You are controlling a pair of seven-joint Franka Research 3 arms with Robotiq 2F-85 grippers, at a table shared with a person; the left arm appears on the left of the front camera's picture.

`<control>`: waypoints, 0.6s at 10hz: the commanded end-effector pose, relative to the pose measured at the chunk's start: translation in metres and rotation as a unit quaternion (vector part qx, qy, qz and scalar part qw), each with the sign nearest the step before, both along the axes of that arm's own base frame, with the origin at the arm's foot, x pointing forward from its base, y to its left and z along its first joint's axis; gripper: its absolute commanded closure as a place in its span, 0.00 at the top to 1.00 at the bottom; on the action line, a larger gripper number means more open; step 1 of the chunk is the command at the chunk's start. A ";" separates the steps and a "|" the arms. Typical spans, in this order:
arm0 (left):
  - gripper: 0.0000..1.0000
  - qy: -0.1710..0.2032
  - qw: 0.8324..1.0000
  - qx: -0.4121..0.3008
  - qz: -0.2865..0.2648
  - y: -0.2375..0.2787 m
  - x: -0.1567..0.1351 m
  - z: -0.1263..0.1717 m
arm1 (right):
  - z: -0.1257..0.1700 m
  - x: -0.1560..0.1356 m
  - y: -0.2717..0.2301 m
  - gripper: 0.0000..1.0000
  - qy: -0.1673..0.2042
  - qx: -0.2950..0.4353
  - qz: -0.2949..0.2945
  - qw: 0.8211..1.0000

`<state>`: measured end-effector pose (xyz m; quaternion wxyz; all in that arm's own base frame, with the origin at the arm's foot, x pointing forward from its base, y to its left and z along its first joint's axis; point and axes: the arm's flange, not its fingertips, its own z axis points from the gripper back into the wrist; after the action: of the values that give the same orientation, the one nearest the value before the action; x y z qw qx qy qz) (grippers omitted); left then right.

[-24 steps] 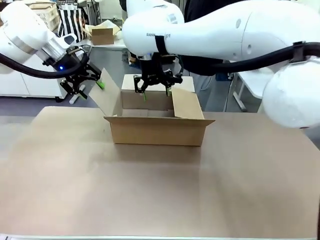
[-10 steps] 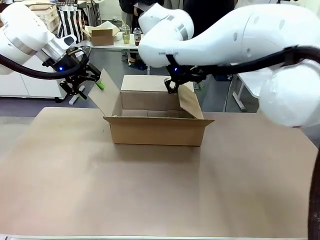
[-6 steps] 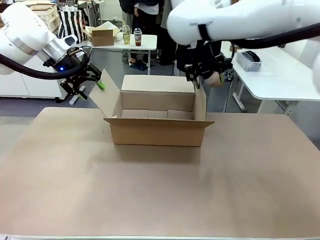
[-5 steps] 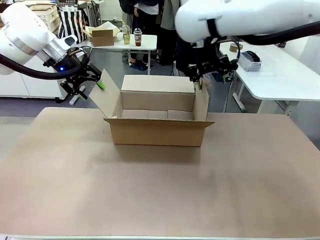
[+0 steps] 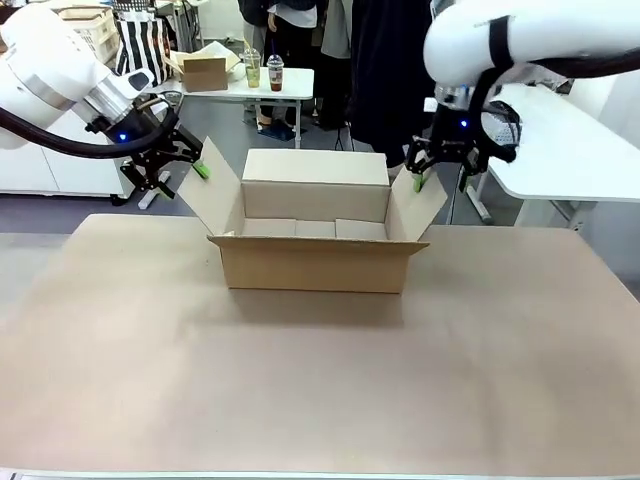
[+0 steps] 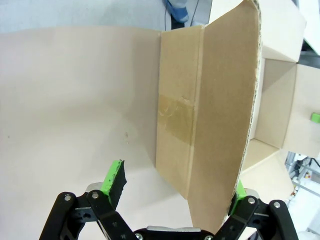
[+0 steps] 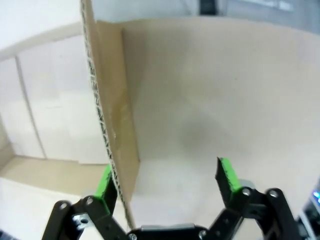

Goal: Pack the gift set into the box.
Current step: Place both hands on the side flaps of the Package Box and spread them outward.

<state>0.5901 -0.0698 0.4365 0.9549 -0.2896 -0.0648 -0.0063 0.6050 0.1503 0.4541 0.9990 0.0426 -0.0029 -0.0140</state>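
Box (image 5: 315, 262): plain corrugated carton, middle of counter's far edge, top open. Judged light; panels stiff, flaps hinge at creases; best held by flap edges.
Left gripper (image 5: 178, 173): fingers spread astride left side flap (image 5: 215, 195), not pinching.
Right gripper (image 5: 440, 178): spread astride right side flap (image 5: 420, 205).
Rear flap (image 5: 316, 167): upright.
Behind: person (image 5: 385, 70); far table (image 5: 285, 88) with small carton (image 5: 205, 72), two cups (image 5: 263, 70).
Opening judged unobstructed.

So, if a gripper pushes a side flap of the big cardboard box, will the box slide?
The box probably slides: thin corrugated walls, nothing showing above its rim, and a smooth table under it. The left flap likely folds at its crease first; its single-sheet edge shows inside the open left gripper. Tipping seems unlikely, since it is low and wide.
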 end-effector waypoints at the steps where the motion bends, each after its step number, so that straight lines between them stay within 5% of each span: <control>1: 1.00 0.003 1.000 0.008 0.007 0.001 -0.002 0.002 | -0.023 -0.019 -0.038 1.00 -0.025 0.092 0.030 0.995; 5: 1.00 0.003 1.000 0.008 0.007 0.001 -0.002 0.002 | -0.062 -0.023 -0.065 1.00 -0.066 0.254 0.022 0.965; 6: 1.00 0.003 1.000 0.008 0.007 0.001 -0.002 0.002 | -0.056 -0.008 -0.066 1.00 -0.037 0.167 0.008 0.985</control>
<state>0.5901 -0.0698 0.4364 0.9549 -0.2896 -0.0647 -0.0063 0.5948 0.0826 0.3900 0.9666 0.2523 -0.0457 -0.0037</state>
